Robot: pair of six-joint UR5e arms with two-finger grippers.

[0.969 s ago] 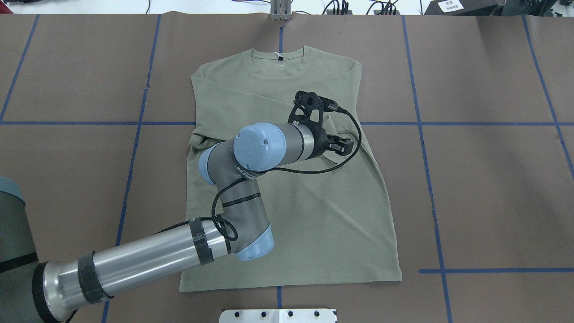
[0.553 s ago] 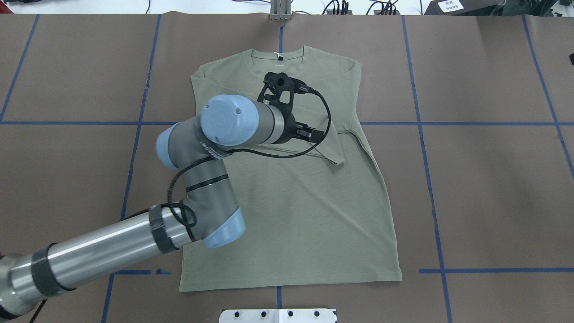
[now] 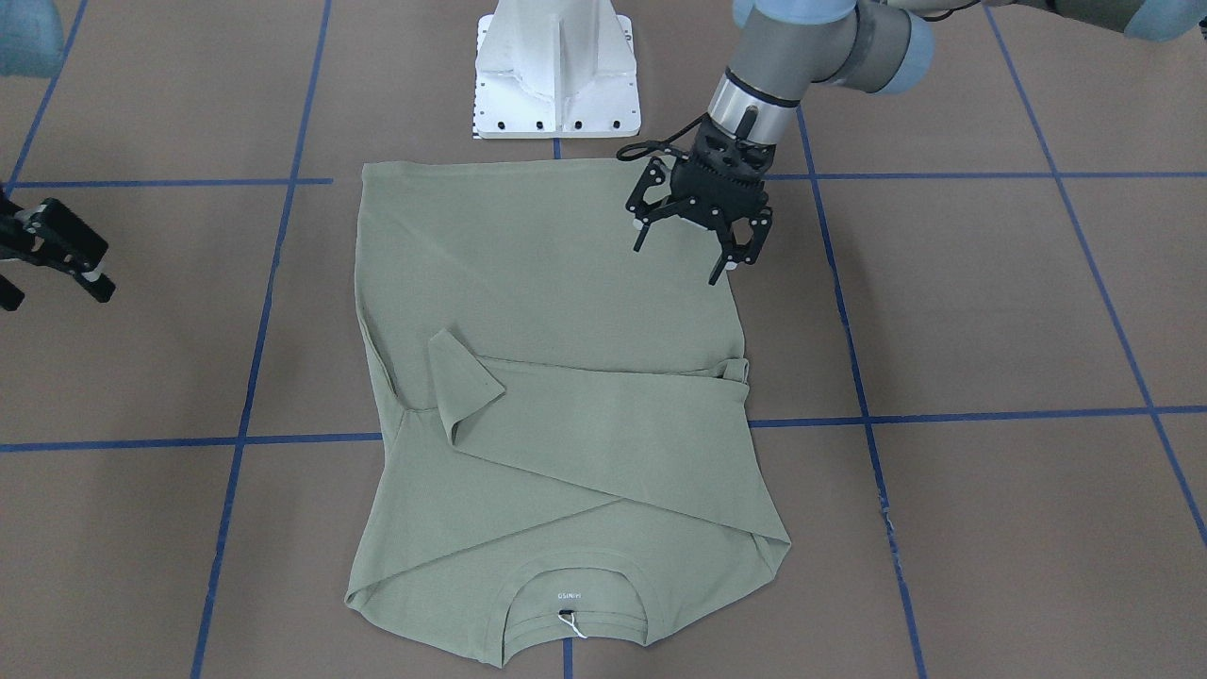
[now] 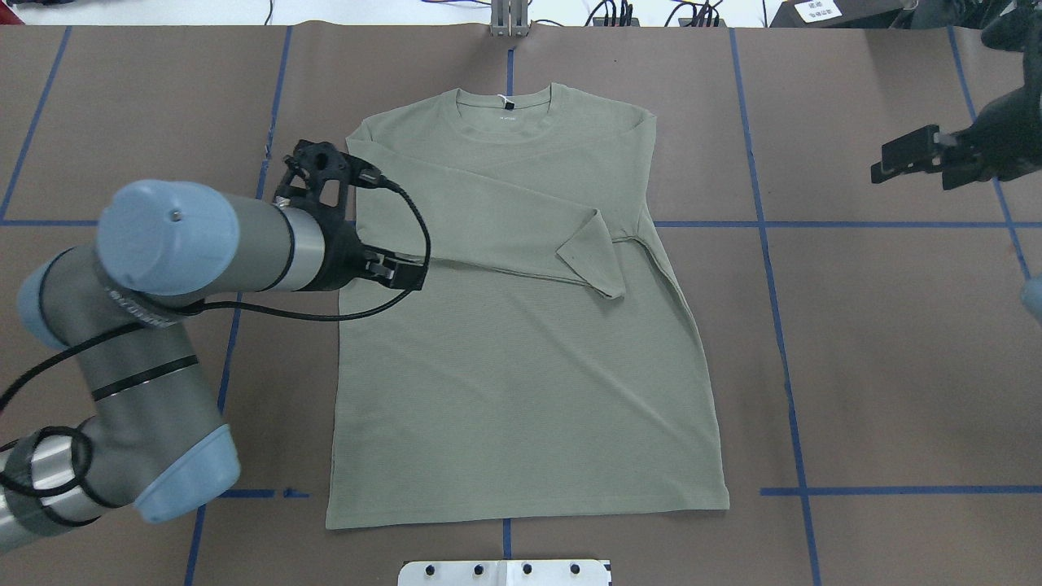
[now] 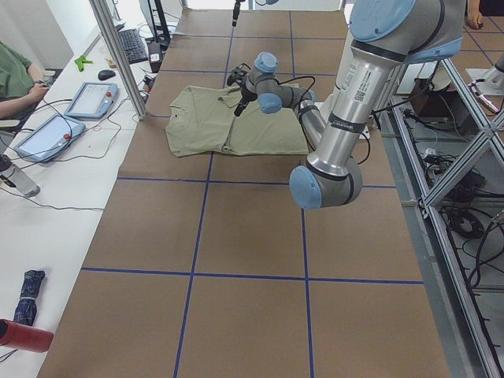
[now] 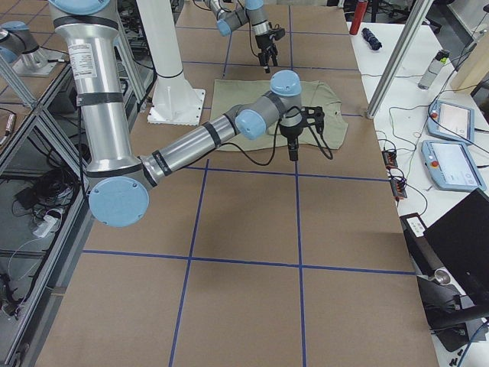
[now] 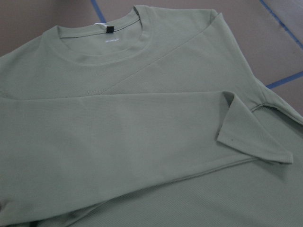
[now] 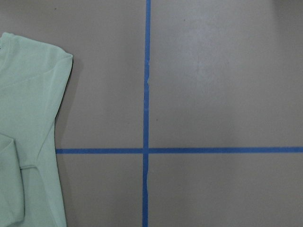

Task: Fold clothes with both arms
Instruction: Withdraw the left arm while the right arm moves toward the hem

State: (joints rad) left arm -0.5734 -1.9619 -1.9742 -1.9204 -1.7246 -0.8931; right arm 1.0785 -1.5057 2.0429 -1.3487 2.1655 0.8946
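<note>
1. The shirt (image 4: pixel 521 391) lies flat, face up, in the middle of the table (image 4: pixel 895 342), collar (image 4: pixel 505 104) away from the robot and hem (image 4: pixel 529 513) towards it.
2. Both sleeves are crossed over the chest. The upper one (image 4: pixel 488 232) runs from our left shoulder, and its cuff (image 4: pixel 593 262) is turned back near the right side seam. We judge this narrows the shirt to a plain rectangle for the next fold.
3. The left gripper (image 3: pixel 677 262) hangs with its jaws spread and empty over the shirt's left edge, below the shoulder fold.
4. The right gripper (image 3: pixel 52 292) also looks open and empty. It is moving in over bare table, towards the shirt.
5. The side edges and hem lie unobstructed, with free table on either side.
6. The hem is near the base (image 4: pixel 505 572), so a hem-to-collar fold moves away from it.
</note>
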